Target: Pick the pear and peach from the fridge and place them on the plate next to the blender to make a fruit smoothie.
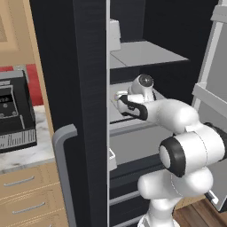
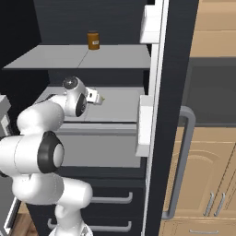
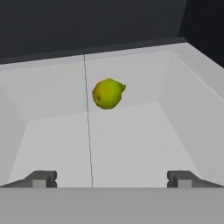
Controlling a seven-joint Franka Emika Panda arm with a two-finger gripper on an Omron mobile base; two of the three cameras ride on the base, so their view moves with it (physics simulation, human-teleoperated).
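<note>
The yellow-green pear (image 3: 108,93) lies on a grey shelf of the open black fridge (image 2: 175,55), toward the shelf's back wall. My gripper (image 3: 112,179) is open and reaches in over that shelf. Its two fingertips (image 3: 41,178) stand wide apart, short of the pear and touching nothing. In the right base view the gripper (image 2: 97,97) sits at the middle shelf, with a sliver of the pear (image 2: 102,98) just past it. The peach, the plate and the blender are out of view.
An orange-brown jar (image 2: 93,40) stands on the shelf above. Fridge doors stand open on both sides, with white door bins (image 2: 145,120) and a grey bar handle (image 1: 62,168). Dark drawers (image 2: 110,199) sit below. A dark appliance (image 1: 13,111) rests on the left counter.
</note>
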